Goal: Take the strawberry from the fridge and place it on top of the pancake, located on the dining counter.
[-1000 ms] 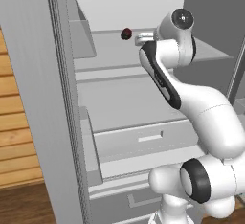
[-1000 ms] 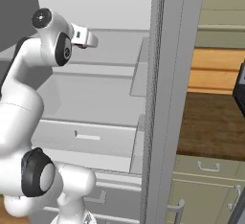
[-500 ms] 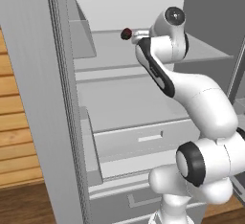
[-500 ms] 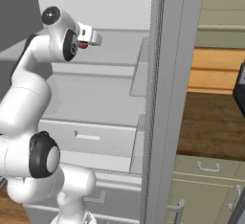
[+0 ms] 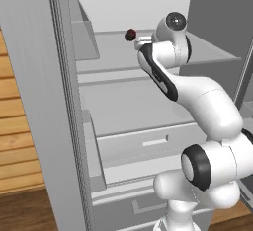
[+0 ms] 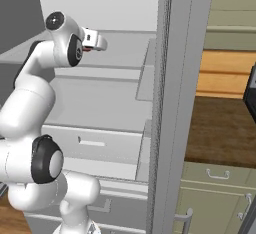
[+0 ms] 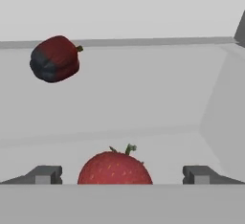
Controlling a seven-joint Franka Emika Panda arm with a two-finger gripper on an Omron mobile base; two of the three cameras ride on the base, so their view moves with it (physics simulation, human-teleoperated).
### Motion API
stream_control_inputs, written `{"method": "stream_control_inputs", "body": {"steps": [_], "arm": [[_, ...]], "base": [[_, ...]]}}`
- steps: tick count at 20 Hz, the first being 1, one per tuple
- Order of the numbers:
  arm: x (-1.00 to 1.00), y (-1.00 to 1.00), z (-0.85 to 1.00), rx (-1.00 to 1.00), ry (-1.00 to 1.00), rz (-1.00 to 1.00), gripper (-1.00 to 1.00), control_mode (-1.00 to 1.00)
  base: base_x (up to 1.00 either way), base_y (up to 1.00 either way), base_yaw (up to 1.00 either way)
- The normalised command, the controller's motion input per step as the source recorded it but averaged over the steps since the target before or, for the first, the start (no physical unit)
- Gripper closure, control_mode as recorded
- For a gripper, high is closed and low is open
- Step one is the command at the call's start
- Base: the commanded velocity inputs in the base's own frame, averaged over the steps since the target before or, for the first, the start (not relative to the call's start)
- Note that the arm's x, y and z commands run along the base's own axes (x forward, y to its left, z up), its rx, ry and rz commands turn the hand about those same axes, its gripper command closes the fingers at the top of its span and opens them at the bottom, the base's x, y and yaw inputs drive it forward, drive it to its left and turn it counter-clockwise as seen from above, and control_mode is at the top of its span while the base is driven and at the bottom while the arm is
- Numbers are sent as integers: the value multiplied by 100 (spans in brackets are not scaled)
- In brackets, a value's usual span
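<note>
I count two fruits inside the open fridge [image 5: 123, 101]: one strawberry [image 7: 115, 168], bright red, and one darker maroon-black lump [image 7: 54, 59]. In the hand view the strawberry lies on the pale shelf [image 7: 143, 103] low in the middle, between my two finger tips [image 7: 44, 174], and I cannot see any contact with them. My gripper [image 7: 122, 175] has its fingers spread wide apart and holds nothing. The dark lump sits farther back on the same shelf, up and to the left in the hand view, well apart from the strawberry. From the left base view I see this lump [image 5: 130, 34] just beside the hand. Below the shelf there are two drawers [image 5: 148, 143], closed.
</note>
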Motion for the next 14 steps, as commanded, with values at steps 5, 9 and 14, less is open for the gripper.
{"method": "stream_control_inputs", "body": {"steps": [5, 9, 14], "arm": [[4, 0, -24, -2, 0, 0, -100, -100], [2, 0, -8, 0, 0, 0, 100, -100], [2, 0, -5, 0, 0, 0, 100, -100]], "base": [[0, 0, 0], [0, 0, 0], [0, 0, 0]]}}
